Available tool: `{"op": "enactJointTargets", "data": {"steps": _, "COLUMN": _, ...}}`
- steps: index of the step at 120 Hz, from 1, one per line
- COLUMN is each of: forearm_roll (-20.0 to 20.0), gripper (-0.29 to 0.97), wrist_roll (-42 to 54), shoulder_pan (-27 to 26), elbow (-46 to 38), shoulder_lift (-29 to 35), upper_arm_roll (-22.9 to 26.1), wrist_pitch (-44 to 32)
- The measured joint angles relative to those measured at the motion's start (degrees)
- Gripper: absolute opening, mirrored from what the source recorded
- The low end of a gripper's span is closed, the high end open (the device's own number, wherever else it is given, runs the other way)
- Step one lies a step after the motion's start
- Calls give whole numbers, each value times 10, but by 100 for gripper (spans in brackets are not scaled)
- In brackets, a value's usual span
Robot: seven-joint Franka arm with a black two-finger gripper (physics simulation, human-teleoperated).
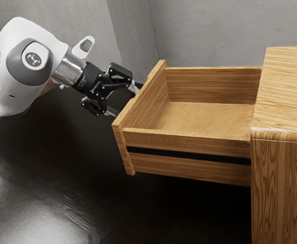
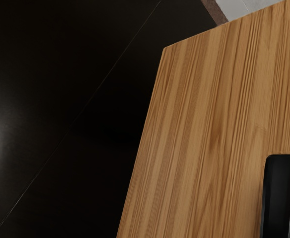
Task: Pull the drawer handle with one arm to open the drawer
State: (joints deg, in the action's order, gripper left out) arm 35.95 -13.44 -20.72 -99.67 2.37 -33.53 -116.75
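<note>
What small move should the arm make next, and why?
Probably pull no farther and just hold position: the drawer already stands far out of the cabinet, its inside floor open to view, with the pincer at its front.

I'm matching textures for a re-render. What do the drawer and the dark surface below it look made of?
The drawer: wood, light oak-like, matte or satin; straight grain lines run across its panels. The dark surface: near-black, glossy, perhaps lacquered or polished stone; it carries soft blurred reflections and thin seams.
</note>
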Motion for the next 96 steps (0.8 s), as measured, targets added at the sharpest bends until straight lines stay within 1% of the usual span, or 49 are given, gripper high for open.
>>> {"op": "enactJointTargets", "data": {"steps": 54, "forearm_roll": -1, "gripper": 68, "wrist_roll": 15, "shoulder_pan": -14, "elbow": -15, "shoulder_lift": 21, "upper_arm_roll": -28, "wrist_pitch": 13}}
{"op": "enactJointTargets", "data": {"steps": 71, "forearm_roll": -1, "gripper": 68, "wrist_roll": 19, "shoulder_pan": 26, "elbow": -14, "shoulder_lift": 22, "upper_arm_roll": -27, "wrist_pitch": 16}}
{"op": "enactJointTargets", "data": {"steps": 80, "forearm_roll": -3, "gripper": 68, "wrist_roll": 20, "shoulder_pan": 29, "elbow": -13, "shoulder_lift": 24, "upper_arm_roll": -22, "wrist_pitch": 17}}
{"op": "enactJointTargets", "data": {"steps": 84, "forearm_roll": -14, "gripper": 68, "wrist_roll": 20, "shoulder_pan": 30, "elbow": -13, "shoulder_lift": 32, "upper_arm_roll": -9, "wrist_pitch": 20}}
{"op": "enactJointTargets", "data": {"steps": 88, "forearm_roll": -49, "gripper": 68, "wrist_roll": 19, "shoulder_pan": 33, "elbow": -8, "shoulder_lift": 51, "upper_arm_roll": 18, "wrist_pitch": 28}}
{"op": "enactJointTargets", "data": {"steps": 92, "forearm_roll": -97, "gripper": 68, "wrist_roll": 19, "shoulder_pan": 30, "elbow": -1, "shoulder_lift": 70, "upper_arm_roll": 51, "wrist_pitch": 41}}
{"op": "enactJointTargets", "data": {"steps": 96, "forearm_roll": -162, "gripper": 68, "wrist_roll": 25, "shoulder_pan": 27, "elbow": 16, "shoulder_lift": 84, "upper_arm_roll": 95, "wrist_pitch": 62}}
